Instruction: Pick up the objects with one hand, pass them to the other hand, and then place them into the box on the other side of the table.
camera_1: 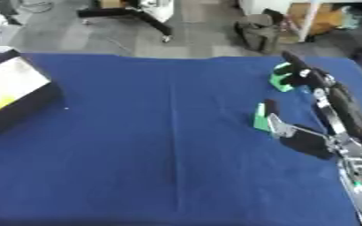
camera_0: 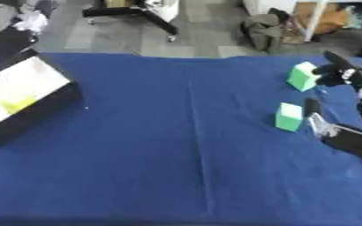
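Two light green blocks lie at the right of the blue table: an upper block (camera_0: 301, 76) and a lower block (camera_0: 289, 116). My right hand (camera_1: 323, 110) reaches in from the lower right and stands open beside them. Its fingers (camera_0: 345, 73) stretch up to the right side of the upper block, and the thumb (camera_0: 313, 108) lies just right of the lower block. Whether any finger touches a block I cannot tell. The black-walled box (camera_0: 39, 114) with a white inside sits at the table's left edge, with something yellow (camera_0: 17, 105) in it. My left hand shows at the upper left corner.
The blue cloth (camera_0: 176, 145) covers the whole table between box and blocks. Past the far edge are a grey floor, a black chair base (camera_0: 137, 13) and bags (camera_0: 263, 28).
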Robot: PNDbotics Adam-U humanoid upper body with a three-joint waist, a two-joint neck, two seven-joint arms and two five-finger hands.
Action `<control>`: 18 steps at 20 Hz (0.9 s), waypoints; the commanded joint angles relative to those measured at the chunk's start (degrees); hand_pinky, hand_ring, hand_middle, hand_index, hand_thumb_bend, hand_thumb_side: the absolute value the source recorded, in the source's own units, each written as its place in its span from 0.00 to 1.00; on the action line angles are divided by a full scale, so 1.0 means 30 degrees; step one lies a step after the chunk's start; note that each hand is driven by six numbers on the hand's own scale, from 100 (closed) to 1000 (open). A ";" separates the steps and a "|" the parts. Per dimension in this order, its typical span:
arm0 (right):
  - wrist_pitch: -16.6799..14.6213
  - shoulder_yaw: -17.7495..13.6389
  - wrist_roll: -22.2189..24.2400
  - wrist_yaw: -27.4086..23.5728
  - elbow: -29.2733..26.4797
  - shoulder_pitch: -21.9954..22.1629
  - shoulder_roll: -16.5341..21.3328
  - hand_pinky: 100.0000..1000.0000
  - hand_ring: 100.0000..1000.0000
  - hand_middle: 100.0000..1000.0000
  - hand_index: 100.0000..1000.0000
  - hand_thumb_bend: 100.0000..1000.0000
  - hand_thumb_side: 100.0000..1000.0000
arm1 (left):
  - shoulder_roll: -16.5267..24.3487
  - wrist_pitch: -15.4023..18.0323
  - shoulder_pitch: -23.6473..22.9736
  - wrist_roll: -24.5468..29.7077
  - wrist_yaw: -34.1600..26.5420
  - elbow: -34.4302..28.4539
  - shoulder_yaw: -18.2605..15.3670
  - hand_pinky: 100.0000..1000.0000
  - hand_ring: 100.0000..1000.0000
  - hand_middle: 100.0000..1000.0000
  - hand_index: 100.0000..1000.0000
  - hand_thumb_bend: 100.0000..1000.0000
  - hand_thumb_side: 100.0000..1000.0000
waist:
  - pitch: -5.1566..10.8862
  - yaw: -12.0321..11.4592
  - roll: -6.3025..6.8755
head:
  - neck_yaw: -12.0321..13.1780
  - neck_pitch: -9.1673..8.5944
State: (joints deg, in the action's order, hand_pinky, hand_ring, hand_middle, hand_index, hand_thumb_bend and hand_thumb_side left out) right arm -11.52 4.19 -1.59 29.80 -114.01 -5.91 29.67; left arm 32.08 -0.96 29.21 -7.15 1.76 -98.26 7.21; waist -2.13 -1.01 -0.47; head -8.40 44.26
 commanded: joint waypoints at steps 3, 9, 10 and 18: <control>0.1641 -0.0416 0.0446 -0.2724 0.0670 0.0091 0.3286 0.67 0.74 0.84 1.00 0.00 0.57 | -0.1401 0.0590 -0.0678 0.2615 -0.4814 -0.4039 0.0791 0.91 0.63 0.58 0.85 0.28 0.61 | 0.0176 -0.0268 -0.0004 | -0.3802 -0.0047; 0.2522 0.0317 0.3915 -0.2827 0.4674 -0.1143 0.5830 0.71 0.78 0.88 1.00 0.00 0.55 | -0.3174 0.0177 -0.1248 0.4803 -0.6492 -0.5398 0.1885 0.92 0.62 0.56 0.85 0.24 0.68 | -0.0106 -0.0989 -0.0126 | -0.5413 -0.0047; 0.2621 0.0423 0.4411 -0.2469 0.5415 -0.1517 0.5912 0.71 0.78 0.88 1.00 0.00 0.58 | -0.3422 0.0112 -0.1299 0.5056 -0.6556 -0.5422 0.2059 0.92 0.62 0.56 0.85 0.24 0.70 | -0.0173 -0.1120 -0.0144 | -0.5530 -0.0047; 0.2741 0.0683 0.6041 0.2088 1.1008 -0.4296 0.5275 0.72 0.55 0.44 1.00 0.01 0.87 | -0.4926 -0.0299 -0.1489 0.6327 -0.6339 -0.5338 0.3202 0.93 0.61 0.55 0.84 0.21 0.76 | -0.0799 -0.2271 -0.0420 | -0.6465 -0.0047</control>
State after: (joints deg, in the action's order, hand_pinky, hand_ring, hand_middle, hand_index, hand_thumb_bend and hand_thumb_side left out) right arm -3.21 6.73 15.90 33.35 -82.81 -17.85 44.27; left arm 17.46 -1.82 24.16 11.29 -17.58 -113.54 16.62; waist -5.03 -7.95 -1.74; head -27.25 44.26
